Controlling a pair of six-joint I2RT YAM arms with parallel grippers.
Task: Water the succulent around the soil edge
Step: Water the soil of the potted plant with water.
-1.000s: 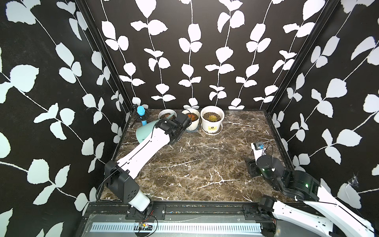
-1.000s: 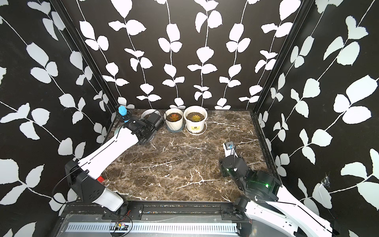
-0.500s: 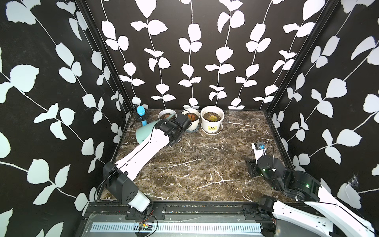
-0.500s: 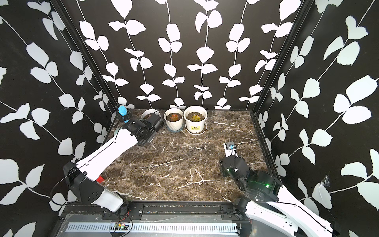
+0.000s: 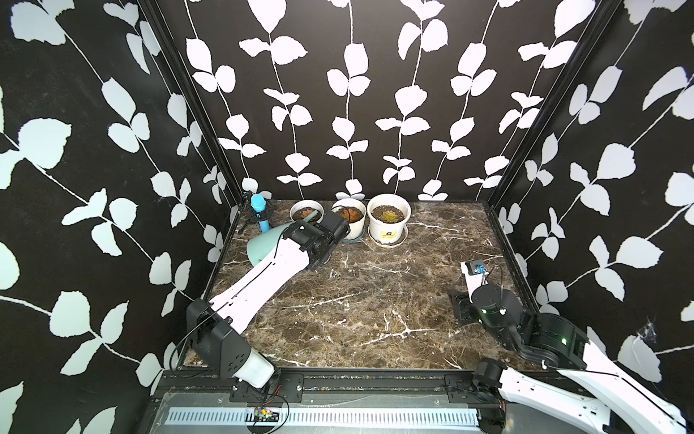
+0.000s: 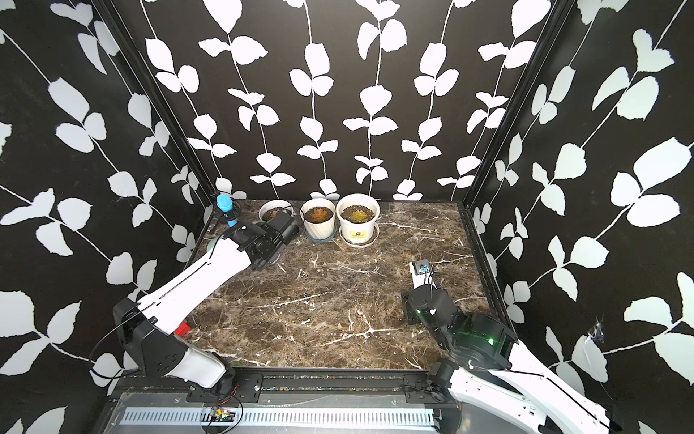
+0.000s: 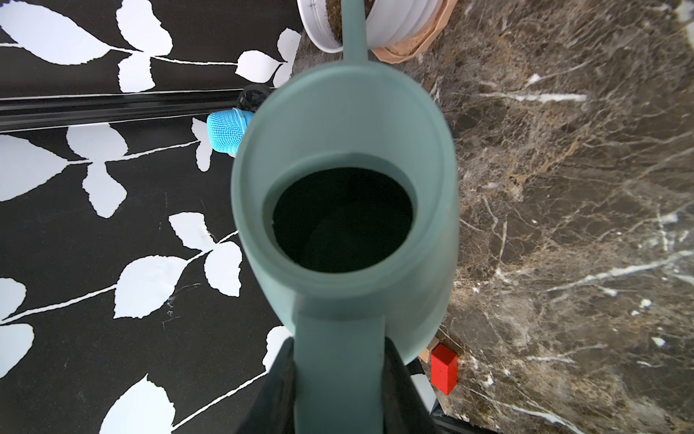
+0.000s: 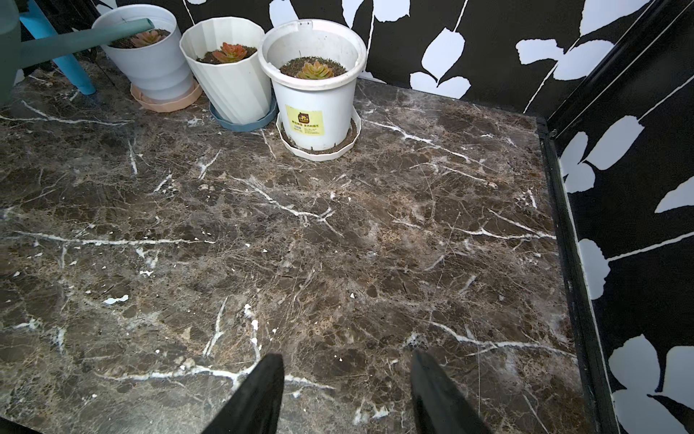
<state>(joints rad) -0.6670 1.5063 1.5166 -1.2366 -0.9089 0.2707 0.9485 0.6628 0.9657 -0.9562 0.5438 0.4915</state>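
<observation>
A teal watering can (image 7: 345,150) hangs tilted at the back left, and my left gripper (image 7: 338,349) is shut on its handle. Its spout (image 8: 86,39) reaches over the rim of the leftmost white pot (image 8: 150,71), with the tip above the soil beside a pink-orange succulent (image 8: 146,37). No water stream shows. In both top views the arm's wrist covers part of that pot (image 5: 306,206). Two more potted succulents stand beside it, the middle one ribbed (image 8: 229,82) and the right one labelled (image 8: 315,101). My right gripper (image 8: 347,372) hovers open over the front right of the marble table.
A blue mesh-headed stand (image 5: 259,210) rises in the back left corner behind the can. A red block (image 7: 445,370) lies by the left wall. The small white piece near the right wall is my right arm's wrist camera mount. Black frame rails edge the table.
The left arm's elbow has drifted very slightly; the can's spout stays over the leftmost pot. The right arm has not moved.
</observation>
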